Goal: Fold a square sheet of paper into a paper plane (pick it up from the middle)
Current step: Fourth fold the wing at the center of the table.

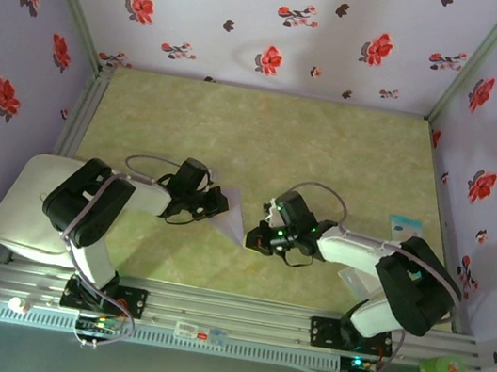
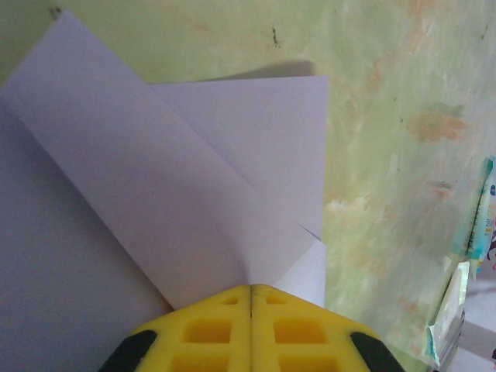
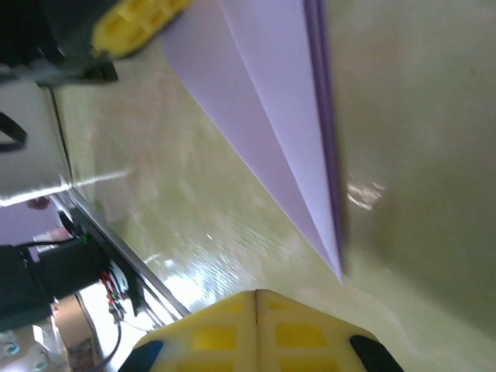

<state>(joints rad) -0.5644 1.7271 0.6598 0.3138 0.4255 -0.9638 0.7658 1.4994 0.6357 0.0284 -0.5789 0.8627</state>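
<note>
Lavender paper plane (image 2: 178, 194), unmarked, pinched by left claw (image 2: 250, 289).

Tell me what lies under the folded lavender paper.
The paper plane sits over the green table, which shows beside it. Its own folded layers overlap; anything directly beneath is covered and cannot be seen.

Paper plane (image 2: 178, 194) is smooth matt lavender paper, tabletop (image 3: 418, 116) is mottled green with a glossy sheen (proper glare streaks), fingers (image 2: 209, 333) of the left gripper (image 2: 250, 291) look like matt yellow plastic.
</note>
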